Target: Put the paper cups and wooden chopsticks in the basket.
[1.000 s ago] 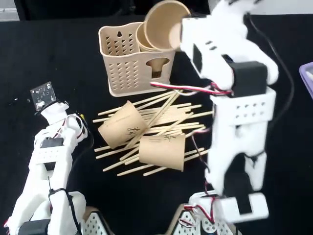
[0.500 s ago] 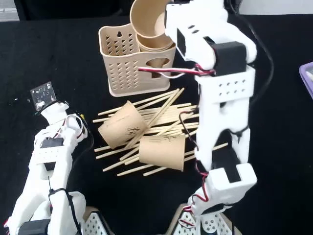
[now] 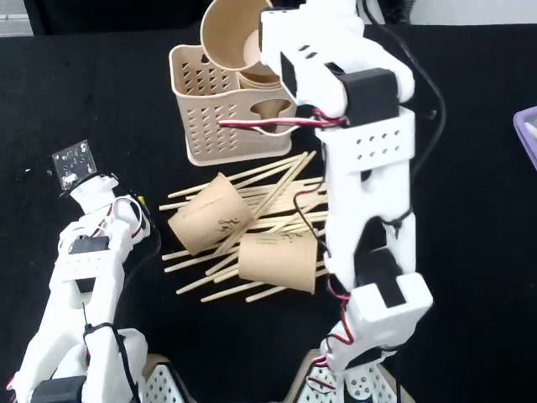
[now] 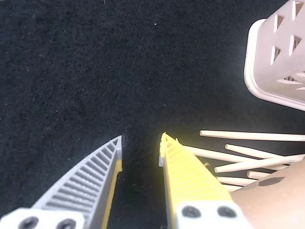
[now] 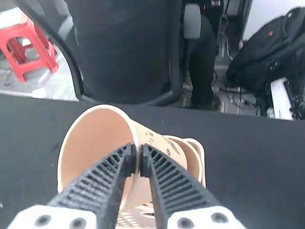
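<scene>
The left gripper [image 4: 140, 143] is spread open low over the table [image 4: 71, 71], with chopsticks [image 4: 248, 152] just beside its yellow finger. Farther out, the right gripper [image 5: 135, 150] pinches the rim of a tilted cup [image 5: 95, 143], with the basket [image 3: 210, 117] just below it.

One basket [image 3: 220, 117], at least four paper cups [image 3: 278, 260], many chopsticks [image 3: 277, 189]

Dark print on a paper cup [image 3: 210, 216] is illegible.
</scene>
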Available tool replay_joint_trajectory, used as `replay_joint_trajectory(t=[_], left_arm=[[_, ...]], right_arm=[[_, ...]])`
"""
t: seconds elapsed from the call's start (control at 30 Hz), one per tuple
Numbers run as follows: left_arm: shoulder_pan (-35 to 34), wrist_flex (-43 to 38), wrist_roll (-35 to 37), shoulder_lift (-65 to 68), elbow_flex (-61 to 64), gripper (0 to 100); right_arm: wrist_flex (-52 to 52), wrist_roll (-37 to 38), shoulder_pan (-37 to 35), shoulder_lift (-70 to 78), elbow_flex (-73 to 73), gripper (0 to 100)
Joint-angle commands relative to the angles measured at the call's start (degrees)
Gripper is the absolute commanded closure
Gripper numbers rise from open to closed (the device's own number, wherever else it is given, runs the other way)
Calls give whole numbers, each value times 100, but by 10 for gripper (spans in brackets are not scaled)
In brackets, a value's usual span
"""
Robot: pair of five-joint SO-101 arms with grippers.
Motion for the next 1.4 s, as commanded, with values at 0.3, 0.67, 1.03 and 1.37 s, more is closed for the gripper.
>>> replay_joint_trajectory(t=[0.3, 0.67, 1.03, 1.37], left_arm=[[57, -97, -35, -158, -40, 862], [66, -97, -35, -158, -48, 862], [57, -97, -35, -158, -48, 862], [84, -97, -35, -158, -48, 861]], right_arm=[[-149, 9, 202, 532, -233, 984], [-88, 9, 202, 505, -207, 812], [237, 0, 554, 497, -374, 793], [2453, 492, 1336, 453, -1824, 795]])
